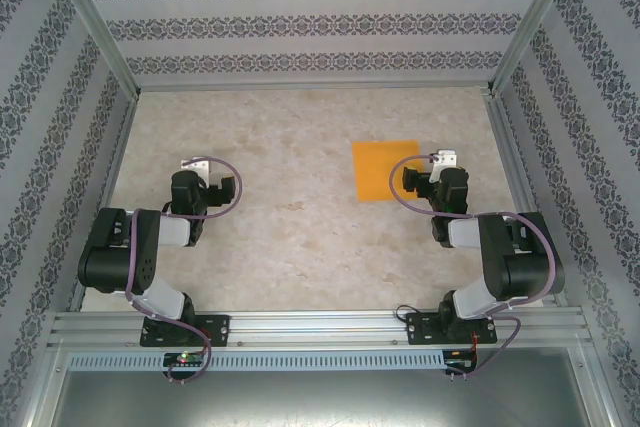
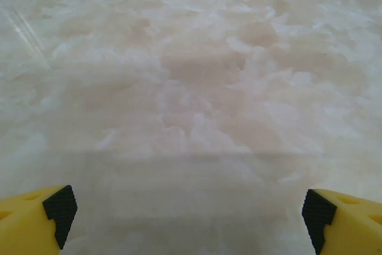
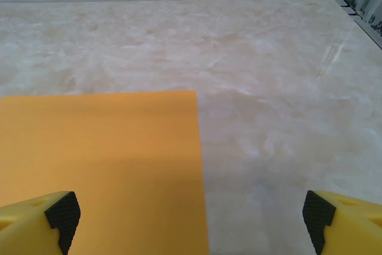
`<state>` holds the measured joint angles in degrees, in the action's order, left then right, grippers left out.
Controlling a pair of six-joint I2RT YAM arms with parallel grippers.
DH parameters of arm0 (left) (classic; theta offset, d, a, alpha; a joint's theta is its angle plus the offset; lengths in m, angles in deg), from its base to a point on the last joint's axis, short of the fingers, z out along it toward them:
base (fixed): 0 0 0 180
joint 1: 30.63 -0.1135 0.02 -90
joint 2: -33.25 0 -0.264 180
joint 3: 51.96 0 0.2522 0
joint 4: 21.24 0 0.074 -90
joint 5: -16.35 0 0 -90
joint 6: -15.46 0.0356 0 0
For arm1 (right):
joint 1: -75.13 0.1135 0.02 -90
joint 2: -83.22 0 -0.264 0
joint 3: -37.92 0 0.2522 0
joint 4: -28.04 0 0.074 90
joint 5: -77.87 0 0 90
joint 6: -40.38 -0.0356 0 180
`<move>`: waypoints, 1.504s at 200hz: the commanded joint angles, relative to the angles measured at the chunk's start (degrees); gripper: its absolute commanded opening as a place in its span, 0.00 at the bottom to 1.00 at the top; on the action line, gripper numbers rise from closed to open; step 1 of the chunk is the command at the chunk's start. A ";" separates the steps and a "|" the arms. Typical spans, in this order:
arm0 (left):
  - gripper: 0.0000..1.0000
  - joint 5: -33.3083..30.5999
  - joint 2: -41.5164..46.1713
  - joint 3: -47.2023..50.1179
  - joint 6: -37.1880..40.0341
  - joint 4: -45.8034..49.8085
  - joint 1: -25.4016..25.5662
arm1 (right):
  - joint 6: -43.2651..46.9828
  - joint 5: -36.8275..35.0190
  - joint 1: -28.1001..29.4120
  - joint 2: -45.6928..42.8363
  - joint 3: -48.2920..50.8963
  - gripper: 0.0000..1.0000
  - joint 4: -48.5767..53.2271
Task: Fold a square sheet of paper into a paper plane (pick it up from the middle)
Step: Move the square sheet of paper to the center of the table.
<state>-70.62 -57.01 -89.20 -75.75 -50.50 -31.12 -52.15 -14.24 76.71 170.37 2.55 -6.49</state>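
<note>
The square sheet of paper (image 1: 384,170) is bright orange and lies flat and unfolded on the marbled table, right of centre. My right gripper (image 1: 430,177) hovers at the sheet's right edge. In the right wrist view the sheet (image 3: 101,159) fills the lower left. That gripper (image 3: 191,222) stands open, its left yellow finger (image 3: 36,225) over the paper and its right finger (image 3: 346,222) over bare table. My left gripper (image 1: 205,183) sits far to the left over bare table; in its wrist view it (image 2: 190,222) is open with nothing between the fingers. The paper plane is out of view.
Patterned walls and metal frame posts (image 1: 95,27) enclose the beige marbled table (image 1: 290,147). An aluminium rail (image 1: 320,327) runs along the near edge and carries both arm bases. The right wall's frame (image 3: 364,4) stands close to the right gripper.
</note>
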 commanded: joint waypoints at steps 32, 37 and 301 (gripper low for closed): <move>1.00 0.82 0.83 -0.72 1.15 -3.35 -0.30 | 1.02 0.79 -0.71 -0.92 -0.81 0.98 -1.74; 1.00 0.84 0.81 -0.71 1.19 -3.29 -0.34 | 0.98 0.79 -0.68 -0.77 -0.83 0.98 -1.72; 1.00 20.27 16.33 -19.46 -26.33 45.34 9.69 | -19.63 0.27 17.16 -7.39 -34.04 0.98 64.36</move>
<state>-56.63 -38.15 -105.71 -97.15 -12.05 -25.28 -66.92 -11.34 92.34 159.07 -27.57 50.36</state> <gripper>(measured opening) 0.999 0.976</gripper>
